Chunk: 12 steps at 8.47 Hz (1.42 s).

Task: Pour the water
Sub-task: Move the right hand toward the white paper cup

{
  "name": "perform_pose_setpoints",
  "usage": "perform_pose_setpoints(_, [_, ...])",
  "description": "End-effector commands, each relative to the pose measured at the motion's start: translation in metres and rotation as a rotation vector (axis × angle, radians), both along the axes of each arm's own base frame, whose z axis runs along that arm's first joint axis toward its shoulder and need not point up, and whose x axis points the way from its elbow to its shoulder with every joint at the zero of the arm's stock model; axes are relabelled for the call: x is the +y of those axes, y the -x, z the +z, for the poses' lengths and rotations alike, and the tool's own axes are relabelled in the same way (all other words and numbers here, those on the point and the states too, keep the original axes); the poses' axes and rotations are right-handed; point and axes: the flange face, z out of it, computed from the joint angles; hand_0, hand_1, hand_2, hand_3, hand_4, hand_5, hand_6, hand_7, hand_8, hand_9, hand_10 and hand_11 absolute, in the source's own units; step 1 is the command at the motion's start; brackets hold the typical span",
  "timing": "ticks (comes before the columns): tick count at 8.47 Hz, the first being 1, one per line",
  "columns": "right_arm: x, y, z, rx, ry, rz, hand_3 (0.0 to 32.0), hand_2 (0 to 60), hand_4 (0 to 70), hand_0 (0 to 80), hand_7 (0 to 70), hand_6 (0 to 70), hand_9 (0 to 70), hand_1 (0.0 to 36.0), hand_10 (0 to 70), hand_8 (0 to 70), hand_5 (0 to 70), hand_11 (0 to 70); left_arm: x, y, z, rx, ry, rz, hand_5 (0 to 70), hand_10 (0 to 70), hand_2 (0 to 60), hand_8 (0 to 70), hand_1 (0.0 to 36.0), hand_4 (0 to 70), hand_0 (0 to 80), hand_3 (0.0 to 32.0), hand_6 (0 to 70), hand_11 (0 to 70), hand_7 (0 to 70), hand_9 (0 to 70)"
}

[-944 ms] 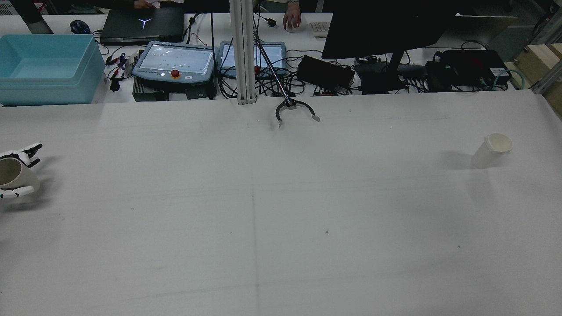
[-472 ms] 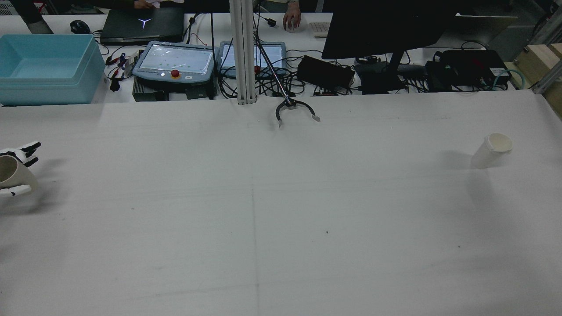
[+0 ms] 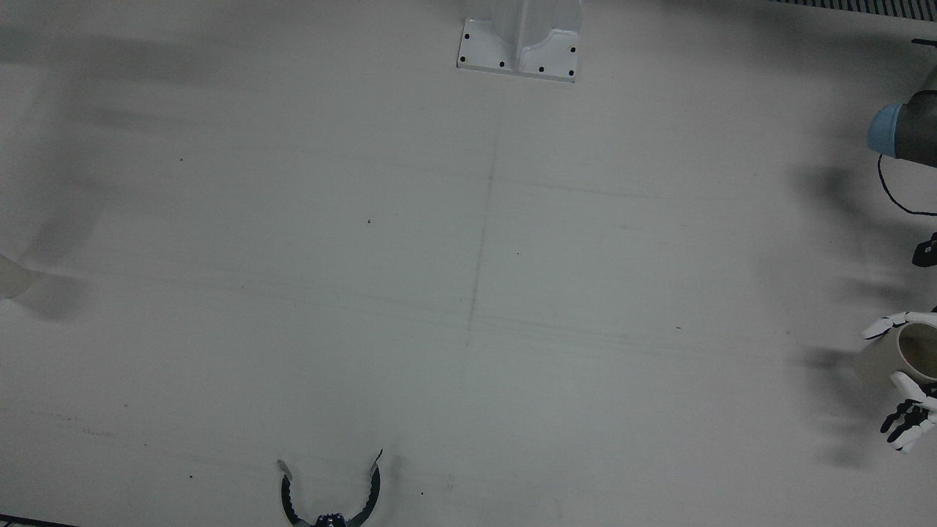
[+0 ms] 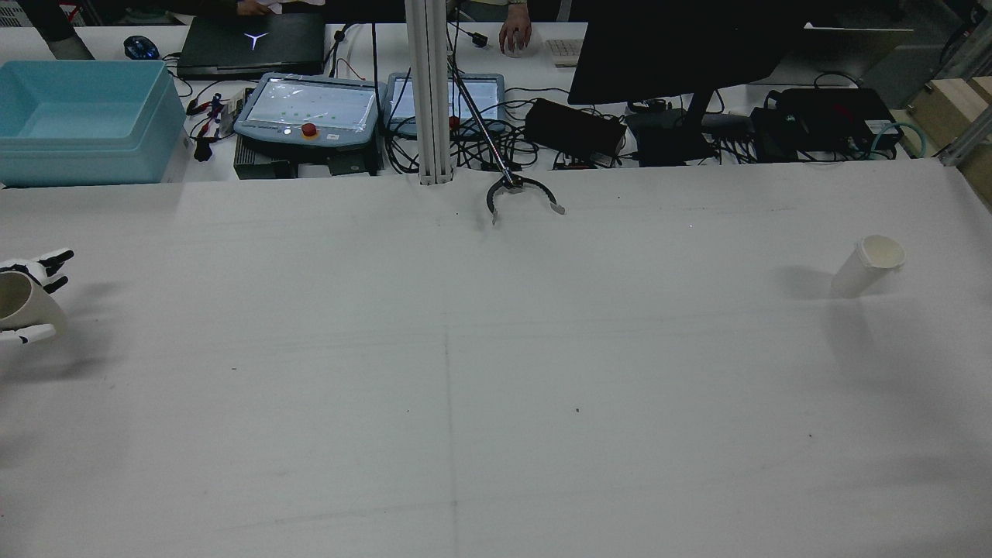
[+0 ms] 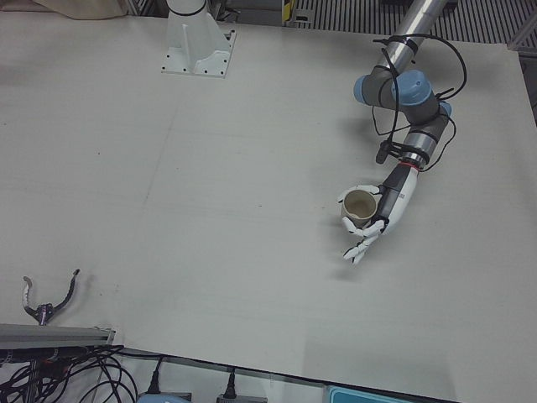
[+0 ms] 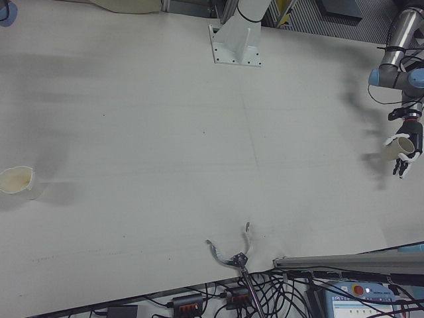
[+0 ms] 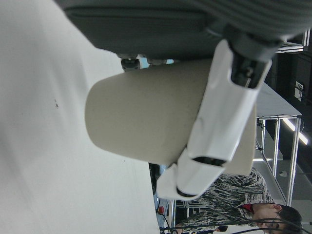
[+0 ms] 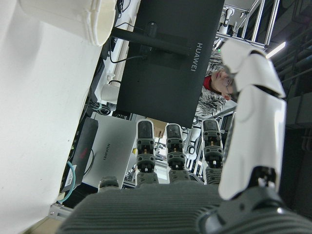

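Gripping a beige cup (image 5: 360, 206), the left hand (image 5: 375, 220) wraps its fingers round the cup wall, mouth up, w/ the cup lifted off the tabletop (image 4: 496, 387) near its left edge. Other task cup, a white one (image 4: 866, 266), stands upright far over on the right half, well apart. Right hand (image 8: 195, 161) shows only in its own cam: fingers spread apart, nothing in them, white cup ahead of it. Black grabber tool (image 4: 521, 195) lies at the far edge.
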Motion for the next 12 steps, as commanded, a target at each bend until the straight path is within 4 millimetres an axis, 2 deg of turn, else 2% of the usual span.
perform_pose_setpoints(1, [-0.007,0.019,0.066,-0.059,0.049,-0.02,0.0,21.2,21.9,54.8,16.8,22.0,27.5,22.0,0.0,22.8,10.0,0.0,0.001,0.0,0.0,-0.004,0.013,0.001,70.0,5.9,60.0,10.5,36.0,38.5,80.0,0.0,17.1,12.9,10.8,3.5])
perform_pose_setpoints(2, [-0.02,0.021,0.089,-0.06,0.043,-0.021,0.0,22.0,26.9,55.3,18.6,23.1,22.7,22.6,0.0,19.4,9.5,0.0,0.003,0.0,0.004,-0.01,0.022,0.004,70.0,6.0,60.0,10.5,36.0,38.5,80.0,0.0,17.1,13.0,10.7,3.5])
perform_pose_setpoints(3, [-0.025,0.023,0.092,-0.056,0.045,-0.024,0.0,22.0,25.6,56.1,15.5,21.8,18.3,23.5,0.0,16.2,9.4,0.0,0.001,-0.001,0.003,-0.011,0.023,0.004,70.0,6.0,60.0,10.5,36.0,38.1,80.0,0.0,17.0,13.0,10.7,3.5])
perform_pose_setpoints(4, [-0.027,0.024,0.091,-0.047,0.044,-0.025,0.0,22.8,27.8,57.7,18.2,23.4,17.0,24.8,0.0,15.2,9.7,0.0,-0.001,-0.004,0.001,-0.012,0.024,0.006,70.0,6.0,60.0,10.5,36.0,38.2,80.0,0.0,17.1,12.9,10.8,3.5])
perform_pose_setpoints(5, [-0.042,0.027,0.085,-0.037,0.031,-0.031,0.0,23.0,28.1,58.3,20.5,24.2,16.8,25.4,0.0,15.0,9.8,0.0,-0.002,-0.004,0.0,-0.012,0.027,0.004,70.0,6.0,60.0,10.6,36.0,38.2,80.0,0.0,17.1,12.9,10.9,3.6])
perform_pose_setpoints(6, [-0.051,0.03,0.091,-0.022,0.039,-0.032,0.0,23.2,29.0,58.2,24.0,26.0,20.3,25.1,0.0,17.5,10.0,0.0,-0.002,-0.004,-0.001,-0.013,0.028,0.004,70.0,6.0,60.0,10.5,36.0,38.2,80.0,0.0,17.1,13.0,10.8,3.5])
perform_pose_setpoints(7, [-0.066,0.035,0.101,-0.011,0.057,-0.037,0.0,22.9,29.4,56.3,22.8,25.8,19.5,23.5,0.0,17.1,9.5,0.0,0.002,-0.002,0.001,-0.016,0.032,0.004,70.0,6.0,60.0,10.5,36.0,37.8,80.0,0.0,17.0,13.0,10.6,3.5])
perform_pose_setpoints(8, [-0.066,0.037,0.107,-0.014,0.05,-0.042,0.0,22.3,25.9,56.5,16.9,22.5,12.5,24.2,0.0,12.0,9.0,0.0,0.003,0.0,0.002,-0.017,0.033,0.003,70.0,5.9,60.0,10.4,36.0,37.8,80.0,0.0,16.9,12.9,10.6,3.4])
perform_pose_setpoints(9, [-0.056,0.034,0.119,-0.017,0.05,-0.026,0.0,22.1,22.5,56.9,11.0,19.8,9.8,24.9,0.0,10.1,9.0,0.0,0.003,-0.001,0.002,-0.017,0.035,0.006,70.0,5.9,60.0,10.4,36.0,37.6,80.0,0.0,16.9,12.9,10.6,3.4])
perform_pose_setpoints(10, [-0.056,0.033,0.126,-0.037,0.037,0.003,0.0,23.5,20.1,56.4,7.2,18.3,10.4,25.0,0.0,10.2,9.1,0.0,0.004,-0.001,0.002,-0.019,0.036,0.007,70.0,5.9,60.0,10.4,36.0,37.6,80.0,0.0,16.8,12.9,10.4,3.3])
perform_pose_setpoints(12, [-0.079,0.054,0.115,-0.088,0.003,-0.037,0.0,24.7,24.4,54.7,9.0,20.7,16.4,23.2,0.0,14.4,9.4,0.0,0.003,-0.003,-0.005,-0.015,0.03,0.011,70.0,5.7,60.0,10.3,36.0,37.4,80.0,0.0,16.6,12.6,10.4,3.3])
